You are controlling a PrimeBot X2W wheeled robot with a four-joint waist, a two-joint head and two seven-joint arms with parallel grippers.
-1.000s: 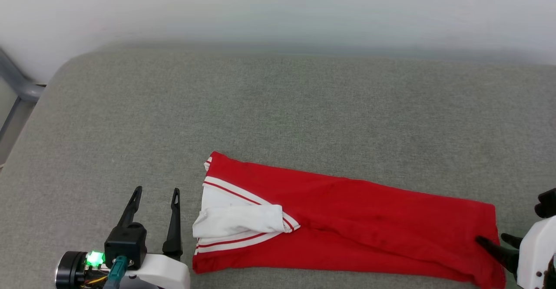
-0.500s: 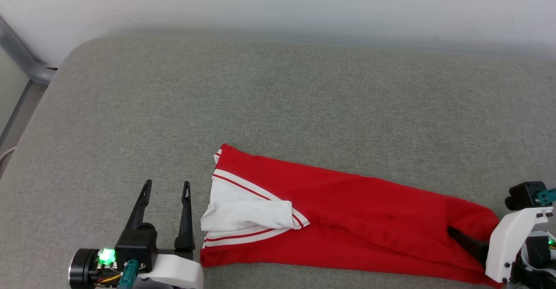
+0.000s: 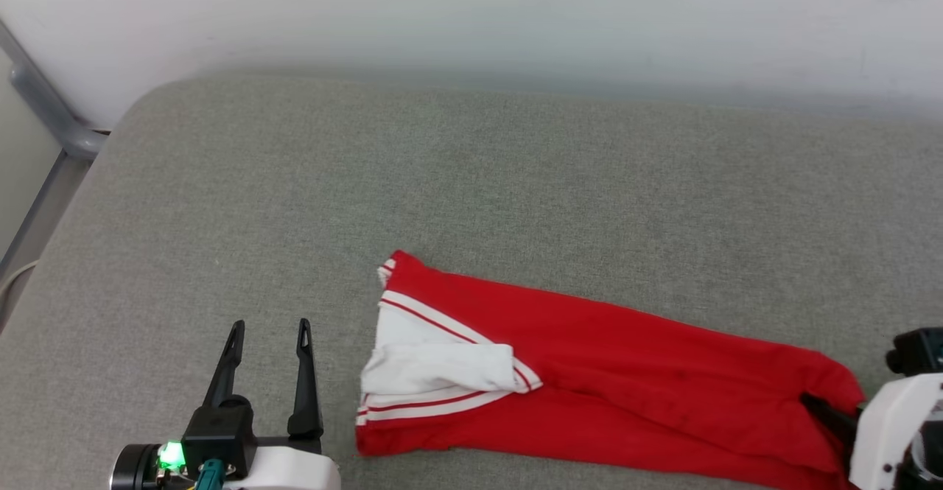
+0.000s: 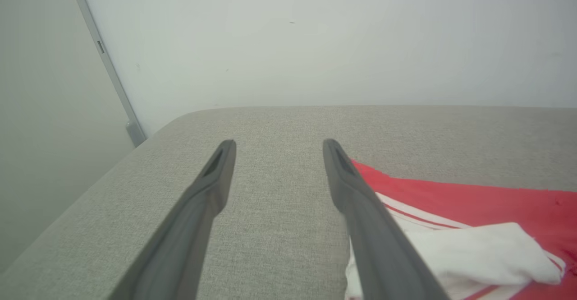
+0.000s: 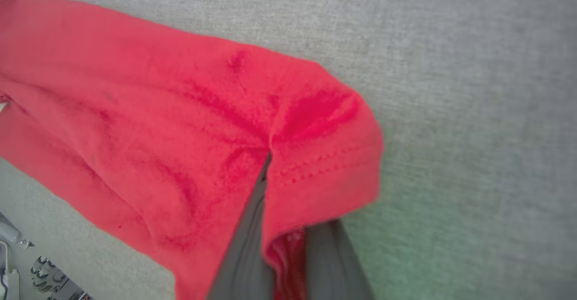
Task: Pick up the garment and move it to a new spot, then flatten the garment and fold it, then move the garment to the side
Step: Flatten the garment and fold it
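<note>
Judging by the red jersey T-shirt with white sleeves (image 3: pixel 626 372) lying as a folded strip on the grey fabric cushion (image 3: pixel 471 180), you have the jaws of the right gripper (image 3: pixel 829 413) closed on its hem end, those of the left gripper (image 3: pixel 269 324) open and empty, and probably one more fold and the move aside left.

garment (image 3: pixel 663 379) on cushion (image 3: pixel 471 180) | left gripper (image 3: pixel 270 324) left of it | right gripper (image 3: pixel 818 407) seemingly at hem

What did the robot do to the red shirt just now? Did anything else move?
The right gripper pushed onto the hem end of the garment and its jaws shut on it, bunching the cloth there. The left gripper stayed open beside the white sleeve; the rest of the garment stayed flat on the grey cushion.
</note>
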